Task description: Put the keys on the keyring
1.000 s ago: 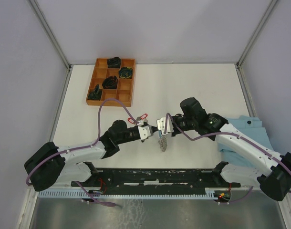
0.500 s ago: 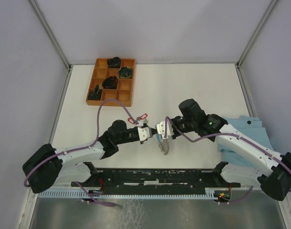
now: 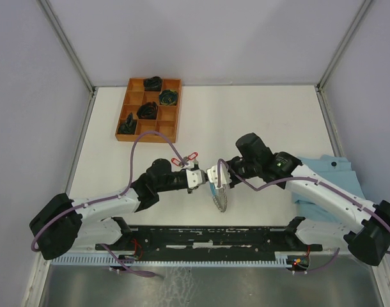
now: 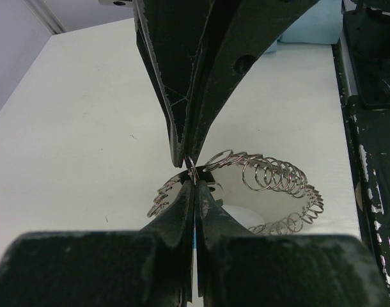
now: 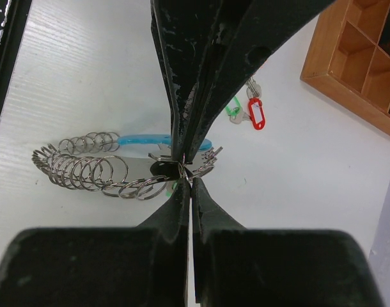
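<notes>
from above, the left hand (image 3: 195, 176) and right hand (image 3: 214, 177) meet tip to tip just below the middle of the frame, over the white table (image 3: 259, 121). the keyring (image 3: 220, 198) hangs as a coiled silver loop under the right hand's tips. the keys (image 3: 186, 158), one with a red tag, lie just above the left hand; a wooden tray (image 3: 167, 130) sits at upper left, a blue cloth (image 3: 332, 173) at right. in the left wrist view, the left hand (image 4: 191, 171) is pinched narrow on a thin wire ring of the keyring (image 4: 278, 182), whose coils curl to centre right. in the right wrist view, the right hand (image 5: 184, 165) is likewise pressed together on the keyring (image 5: 86, 167), its coils and light-blue sleeve (image 5: 140, 139) left of centre; the keys (image 5: 252, 112), red and green tagged, lie right of centre toward the tray (image 5: 364, 73).
</notes>
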`<state>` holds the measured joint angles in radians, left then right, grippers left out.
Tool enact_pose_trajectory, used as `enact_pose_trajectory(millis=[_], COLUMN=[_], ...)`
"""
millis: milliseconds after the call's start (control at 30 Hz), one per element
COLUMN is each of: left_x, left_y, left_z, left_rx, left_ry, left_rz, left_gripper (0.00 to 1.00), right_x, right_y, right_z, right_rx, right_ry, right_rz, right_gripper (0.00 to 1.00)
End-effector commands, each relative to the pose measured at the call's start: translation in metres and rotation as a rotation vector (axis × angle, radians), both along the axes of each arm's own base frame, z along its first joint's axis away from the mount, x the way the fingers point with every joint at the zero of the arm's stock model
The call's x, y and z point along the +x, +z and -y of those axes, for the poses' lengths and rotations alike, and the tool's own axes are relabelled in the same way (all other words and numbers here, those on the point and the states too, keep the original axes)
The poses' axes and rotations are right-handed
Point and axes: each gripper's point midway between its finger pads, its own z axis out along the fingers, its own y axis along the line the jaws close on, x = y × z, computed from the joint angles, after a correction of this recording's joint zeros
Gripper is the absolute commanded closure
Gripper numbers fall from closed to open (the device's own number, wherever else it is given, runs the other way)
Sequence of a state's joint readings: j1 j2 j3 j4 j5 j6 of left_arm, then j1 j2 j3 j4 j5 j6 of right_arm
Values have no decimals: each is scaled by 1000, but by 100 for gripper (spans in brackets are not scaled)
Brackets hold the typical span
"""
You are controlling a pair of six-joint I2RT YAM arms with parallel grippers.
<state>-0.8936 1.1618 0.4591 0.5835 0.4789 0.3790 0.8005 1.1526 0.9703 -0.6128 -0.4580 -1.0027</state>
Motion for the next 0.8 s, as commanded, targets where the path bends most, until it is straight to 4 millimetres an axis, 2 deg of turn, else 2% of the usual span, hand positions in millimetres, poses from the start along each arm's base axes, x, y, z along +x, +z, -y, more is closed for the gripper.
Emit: enact_pose_trajectory(millis=[0, 467, 767], left_x=[-7, -15, -12], left_y=[58, 61, 58], left_z=[10, 9, 5], left_rx=[-130, -131, -162], left_ry=[-66, -110, -81], left_rz=[92, 139, 97], left_gripper=[97, 97, 97], right_x=[4, 4, 2], right_y=[20, 7, 8], right_z=[-14, -11, -11], right_rx=[34, -28, 1], right_ry=[39, 42, 47], right_rz=[58, 53, 74], right_gripper=[99, 99, 99])
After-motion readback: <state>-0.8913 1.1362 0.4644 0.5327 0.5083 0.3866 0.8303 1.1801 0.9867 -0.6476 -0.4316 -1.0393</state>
